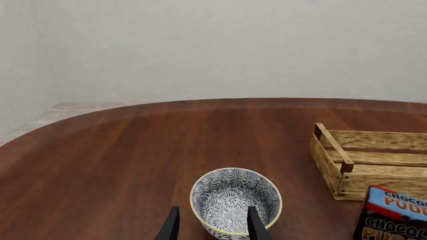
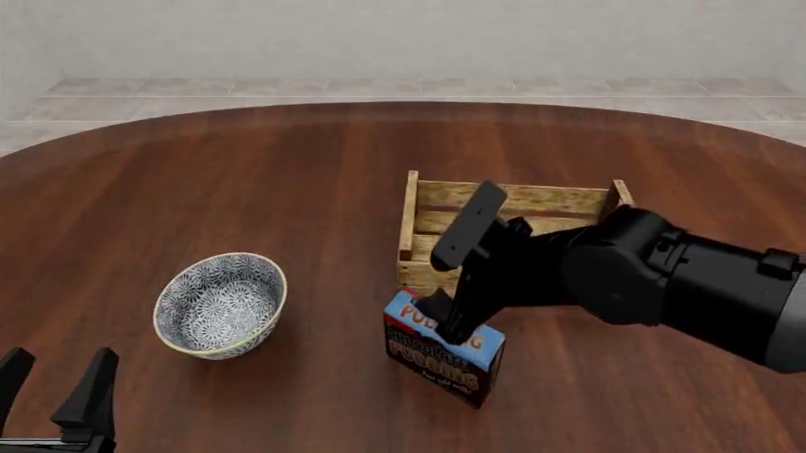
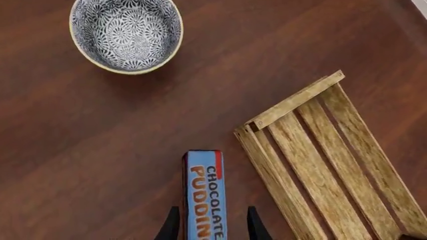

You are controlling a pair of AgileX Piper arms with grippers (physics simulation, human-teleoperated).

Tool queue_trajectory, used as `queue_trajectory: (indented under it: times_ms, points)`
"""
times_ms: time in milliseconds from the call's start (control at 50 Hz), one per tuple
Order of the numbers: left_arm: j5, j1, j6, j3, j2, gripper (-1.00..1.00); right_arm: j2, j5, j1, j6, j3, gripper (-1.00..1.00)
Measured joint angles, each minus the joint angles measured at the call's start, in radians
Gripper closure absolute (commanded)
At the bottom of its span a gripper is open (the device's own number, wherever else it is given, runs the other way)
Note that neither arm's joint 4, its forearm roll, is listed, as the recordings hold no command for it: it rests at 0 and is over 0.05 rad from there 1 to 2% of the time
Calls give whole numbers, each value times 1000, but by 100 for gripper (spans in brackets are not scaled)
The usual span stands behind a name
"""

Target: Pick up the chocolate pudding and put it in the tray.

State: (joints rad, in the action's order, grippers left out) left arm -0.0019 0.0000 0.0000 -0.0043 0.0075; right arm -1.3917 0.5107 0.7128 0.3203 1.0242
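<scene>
The chocolate pudding (image 2: 444, 351) is a small carton with a blue top and a dark brown front, standing on the table just in front of the tray (image 2: 516, 200). The tray is a shallow crate of light wooden slats. My right gripper (image 2: 437, 307) hangs over the pudding, open. In the right wrist view its fingers (image 3: 172, 225) straddle the pudding (image 3: 204, 195), with a gap on each side. The tray (image 3: 327, 160) lies close beside the carton. My left gripper (image 2: 53, 382) is open at the near left edge with nothing between its fingers.
A blue-patterned white bowl (image 2: 221, 304) sits to the left of the pudding, directly ahead of my left gripper (image 1: 212, 227). The left wrist view also takes in the bowl (image 1: 235, 200), the tray (image 1: 373, 160) and the pudding (image 1: 393, 215). The round wooden table (image 2: 252, 160) stretches far beyond them.
</scene>
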Motion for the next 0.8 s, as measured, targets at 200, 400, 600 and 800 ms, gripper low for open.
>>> queue_trajectory:
  times_ms: [200, 400, 600, 800]
  points:
    - [0, 0, 0, 0, 0, -100, -12, 0, 0, 13, -8, -100]
    - [0, 0, 0, 0, 0, -100, -26, -10, 8, 5, -20, -100]
    - [0, 0, 0, 0, 0, -100, -43, -26, 11, -6, -29, -100]
    - [0, 0, 0, 0, 0, -100, -56, -44, 8, -20, -40, -100]
